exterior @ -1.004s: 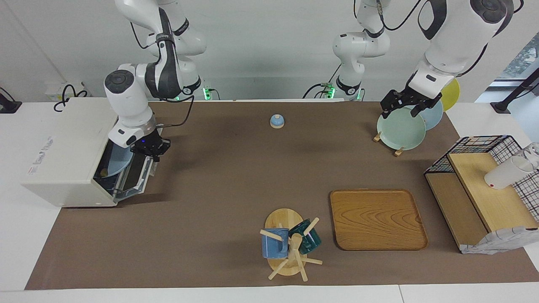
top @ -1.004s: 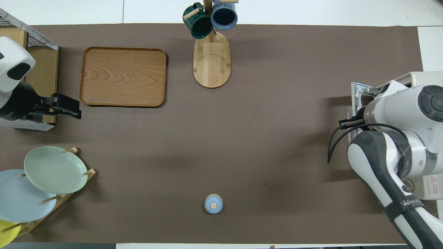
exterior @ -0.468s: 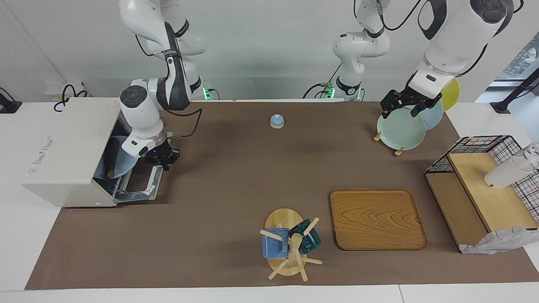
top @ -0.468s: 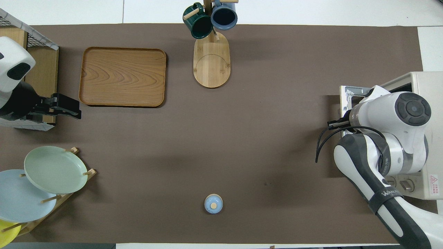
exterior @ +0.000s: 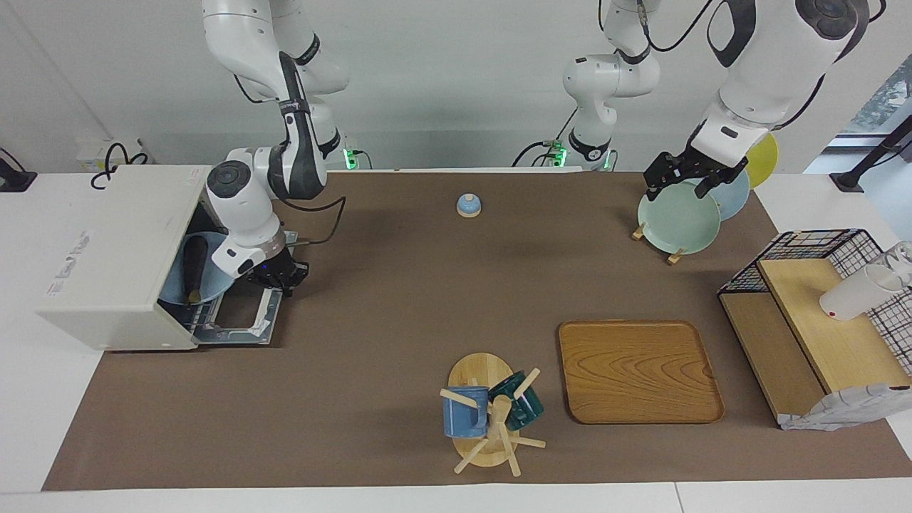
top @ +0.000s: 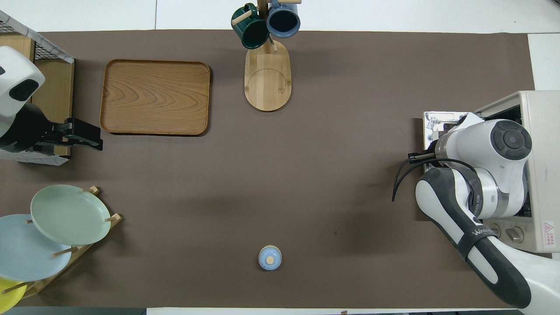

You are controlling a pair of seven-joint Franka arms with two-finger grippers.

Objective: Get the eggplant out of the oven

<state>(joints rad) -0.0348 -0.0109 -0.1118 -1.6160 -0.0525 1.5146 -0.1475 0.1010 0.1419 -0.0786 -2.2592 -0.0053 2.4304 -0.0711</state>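
The cream-white oven (exterior: 114,242) stands at the right arm's end of the table, and it also shows in the overhead view (top: 540,127). Its glass door (exterior: 239,317) hangs down almost flat. Inside, the dark eggplant (exterior: 194,262) lies on a light blue plate (exterior: 214,279) on the wire rack. My right gripper (exterior: 274,274) is at the door's outer edge, shut on the handle bar. In the overhead view the right arm hides the eggplant. My left gripper (exterior: 682,184) waits, open and empty, high above the table.
A plate rack with a green plate (exterior: 677,217) stands near the left arm's base. A wooden tray (exterior: 638,370), a mug tree (exterior: 491,413), a small blue lidded pot (exterior: 468,205) and a black wire rack with wooden shelves (exterior: 819,335) holding a white cup (exterior: 855,292) are on the mat.
My right gripper has pulled the oven door down from partly open to almost flat. The eggplant and its plate have come further into view. The left arm has not moved.
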